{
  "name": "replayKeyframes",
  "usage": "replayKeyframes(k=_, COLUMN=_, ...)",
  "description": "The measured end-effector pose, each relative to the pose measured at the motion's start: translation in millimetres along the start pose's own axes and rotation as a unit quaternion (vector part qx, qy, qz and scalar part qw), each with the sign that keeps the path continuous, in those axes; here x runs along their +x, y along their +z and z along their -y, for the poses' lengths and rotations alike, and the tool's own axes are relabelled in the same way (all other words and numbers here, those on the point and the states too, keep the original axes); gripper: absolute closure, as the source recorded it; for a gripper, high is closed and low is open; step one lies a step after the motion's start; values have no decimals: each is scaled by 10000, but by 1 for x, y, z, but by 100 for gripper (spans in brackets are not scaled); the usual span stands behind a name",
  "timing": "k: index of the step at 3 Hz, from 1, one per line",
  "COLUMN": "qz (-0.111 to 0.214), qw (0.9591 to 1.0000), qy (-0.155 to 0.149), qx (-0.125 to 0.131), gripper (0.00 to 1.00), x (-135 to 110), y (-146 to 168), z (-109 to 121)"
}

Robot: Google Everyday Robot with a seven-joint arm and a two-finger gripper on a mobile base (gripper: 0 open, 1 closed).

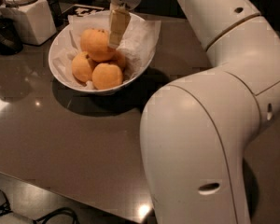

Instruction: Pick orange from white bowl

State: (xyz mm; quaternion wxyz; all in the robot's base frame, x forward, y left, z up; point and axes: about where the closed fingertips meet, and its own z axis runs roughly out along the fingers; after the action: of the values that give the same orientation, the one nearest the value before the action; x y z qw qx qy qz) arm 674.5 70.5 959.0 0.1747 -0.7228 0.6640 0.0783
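The white bowl, lined with crumpled white paper, stands at the back left of the dark table. It holds several oranges. The orange, the largest, with dark specks at its top, lies on top of the pile. Two smaller oranges lie in front of it, and another is partly hidden behind. My gripper hangs down from above into the bowl, right against the right side of the orange. My arm's big white links fill the right half of the view.
A white square canister stands at the back left beside a dark object. The glossy brown table runs to a front edge at the lower left. Cables lie on the floor below.
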Motion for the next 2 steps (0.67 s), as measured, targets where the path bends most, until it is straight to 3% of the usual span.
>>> replayKeyframes(k=2, qz=-2, qw=9993, qy=58, qx=-372, gripper=30, x=6, y=24, z=-9)
